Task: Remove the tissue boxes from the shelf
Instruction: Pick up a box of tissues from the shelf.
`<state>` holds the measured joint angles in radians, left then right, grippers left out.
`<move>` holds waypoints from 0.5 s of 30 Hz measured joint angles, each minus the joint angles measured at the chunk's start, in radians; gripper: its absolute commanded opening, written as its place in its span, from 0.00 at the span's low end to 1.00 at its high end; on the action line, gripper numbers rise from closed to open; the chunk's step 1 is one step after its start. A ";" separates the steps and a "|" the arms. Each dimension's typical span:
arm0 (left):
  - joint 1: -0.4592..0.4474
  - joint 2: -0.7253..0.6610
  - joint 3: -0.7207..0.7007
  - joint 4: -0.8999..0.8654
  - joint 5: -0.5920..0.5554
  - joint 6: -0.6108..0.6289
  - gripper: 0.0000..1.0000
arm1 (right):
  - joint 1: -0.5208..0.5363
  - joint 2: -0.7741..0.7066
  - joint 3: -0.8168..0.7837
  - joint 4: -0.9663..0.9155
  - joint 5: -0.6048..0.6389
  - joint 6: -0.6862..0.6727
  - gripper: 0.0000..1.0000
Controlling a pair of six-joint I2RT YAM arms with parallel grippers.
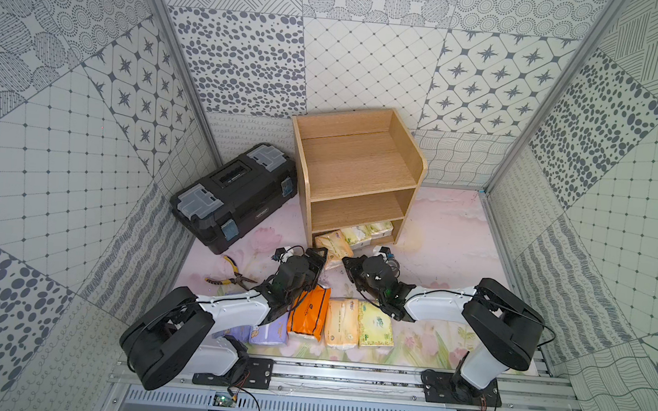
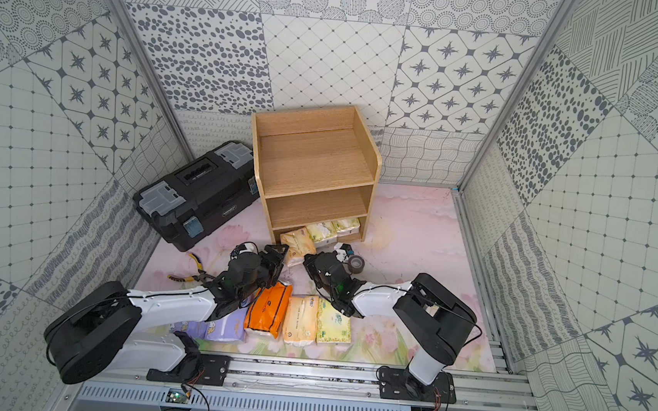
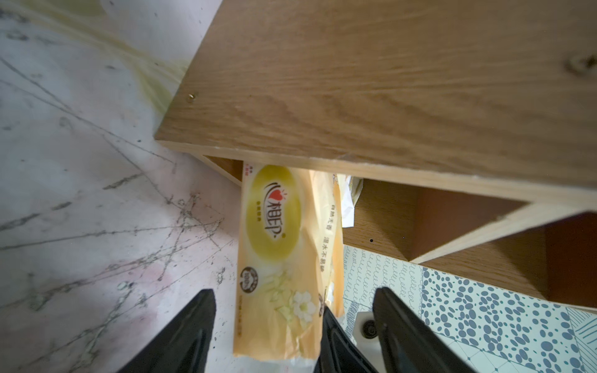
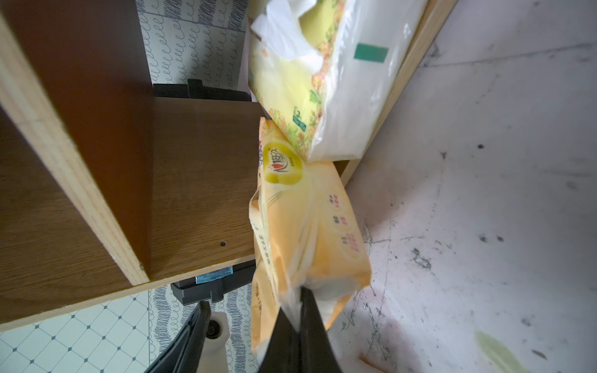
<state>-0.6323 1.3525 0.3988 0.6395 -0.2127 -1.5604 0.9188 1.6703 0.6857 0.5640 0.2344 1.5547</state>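
right claw (image 4: 302, 306) clenched on peach tissue pack (image 4: 307, 226), left claw (image 3: 294, 290) released astride it

left arm (image 1: 231, 307): white shells, black rounded joints | right arm (image 1: 440, 303): same, thin black cable along links | left gripper (image 3: 294, 290): black tapered fingers

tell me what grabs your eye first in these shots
First the wooden shelf at the back, its upper tiers bare, with a yellow-orange tissue pack sticking out of the bottom tier. The right hand pinches that pack's wrapper end, while the open left hand straddles it. Nearer the front, a bright orange pack stands out in a row of packs lying side by side.
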 measured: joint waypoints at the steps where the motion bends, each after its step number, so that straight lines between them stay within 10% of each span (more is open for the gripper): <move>1: 0.000 0.012 0.005 0.008 0.002 -0.005 0.70 | 0.001 0.000 -0.002 0.002 -0.003 0.002 0.00; 15: -0.001 0.067 0.024 0.028 0.022 -0.039 0.42 | 0.005 -0.002 -0.007 0.042 -0.026 0.019 0.00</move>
<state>-0.6331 1.4197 0.4232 0.6678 -0.1909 -1.5997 0.9241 1.6684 0.6785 0.6064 0.2085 1.5734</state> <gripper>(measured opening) 0.446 0.048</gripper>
